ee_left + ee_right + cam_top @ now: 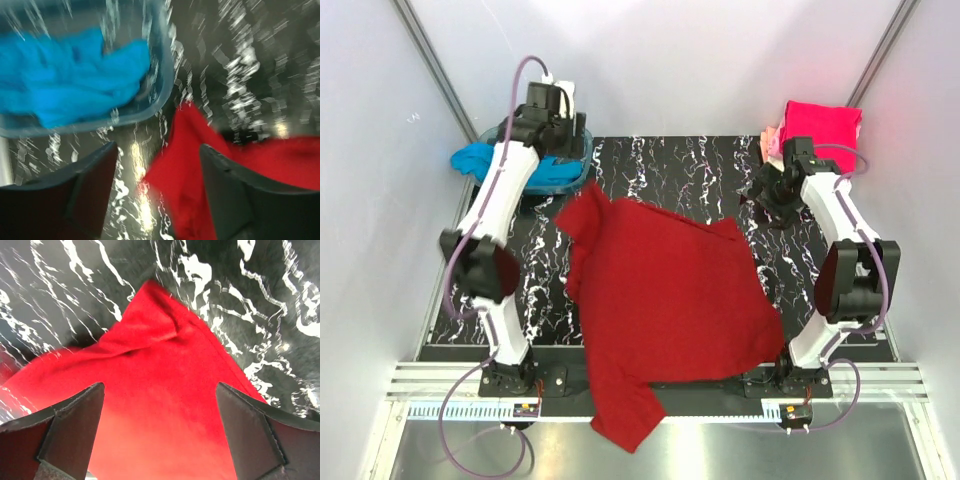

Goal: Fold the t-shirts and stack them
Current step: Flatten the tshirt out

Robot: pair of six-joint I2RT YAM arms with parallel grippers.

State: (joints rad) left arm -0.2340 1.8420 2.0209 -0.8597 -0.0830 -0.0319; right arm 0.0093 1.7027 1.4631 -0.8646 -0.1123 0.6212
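Note:
The dark red t-shirt lies spread on the black marbled table, one sleeve hanging over the near edge. My left gripper is open above the table's far left, beside the shirt's far-left corner. My right gripper is open and empty, just above the shirt's far-right corner. A turquoise t-shirt lies bunched in the tub, also in the left wrist view. Folded magenta and pink shirts are stacked at the far right.
The translucent blue-grey tub stands at the far left corner, its rim close to my left gripper. White walls close in on both sides. The table's metal front rail runs between the arm bases.

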